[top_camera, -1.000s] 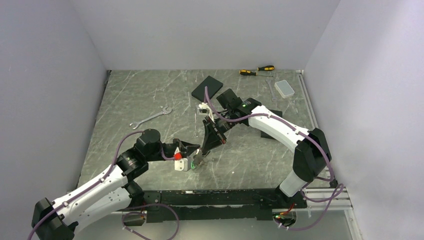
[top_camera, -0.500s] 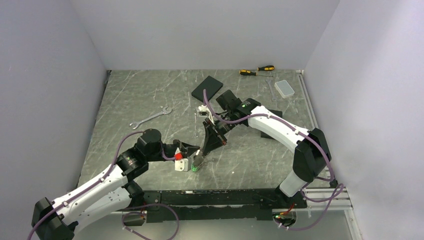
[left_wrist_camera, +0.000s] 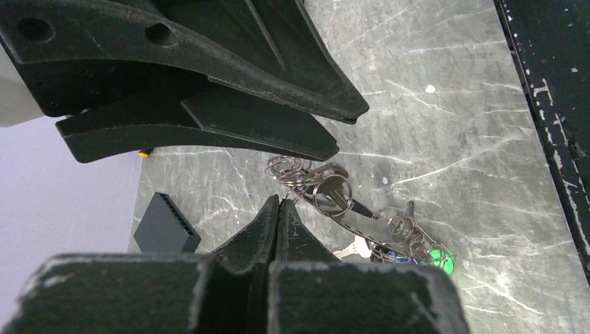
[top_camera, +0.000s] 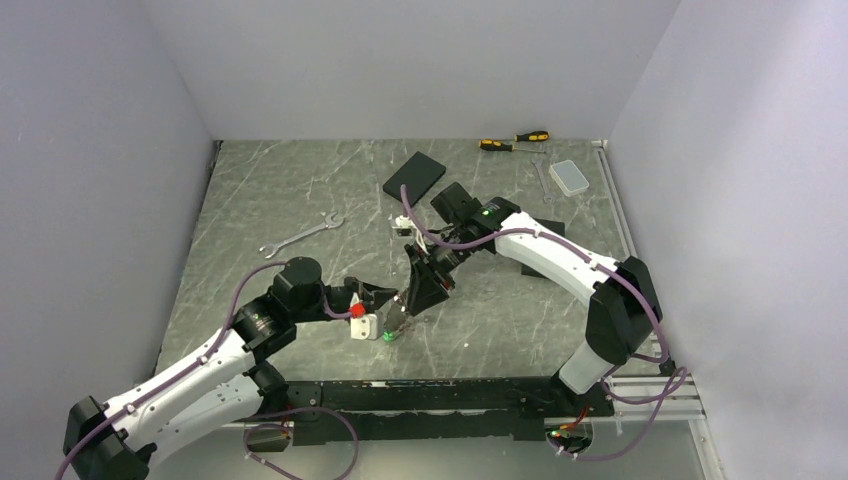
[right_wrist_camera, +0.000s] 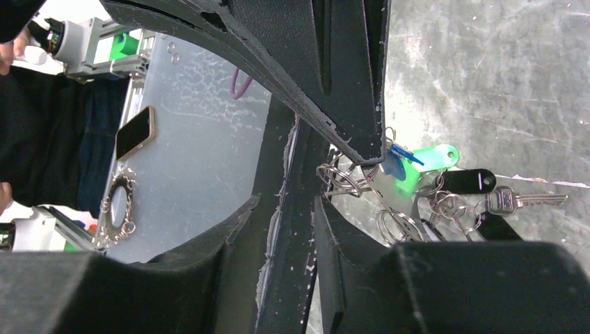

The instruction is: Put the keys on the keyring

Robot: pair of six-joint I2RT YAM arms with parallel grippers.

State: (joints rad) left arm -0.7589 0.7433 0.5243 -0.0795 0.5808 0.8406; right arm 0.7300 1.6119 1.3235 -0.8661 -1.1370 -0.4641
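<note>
Left jaws pressed together, tips at the keys (left_wrist_camera: 334, 195); right jaws partly open

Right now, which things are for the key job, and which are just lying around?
For the job:
keys
metal rings bunched with them
left tool
right tool

Just lying about:
wrench
screwdrivers
flat black pad
clear box

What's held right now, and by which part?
Left tool pinches the key bunch by an end ring; right tool hold cannot be told.
</note>
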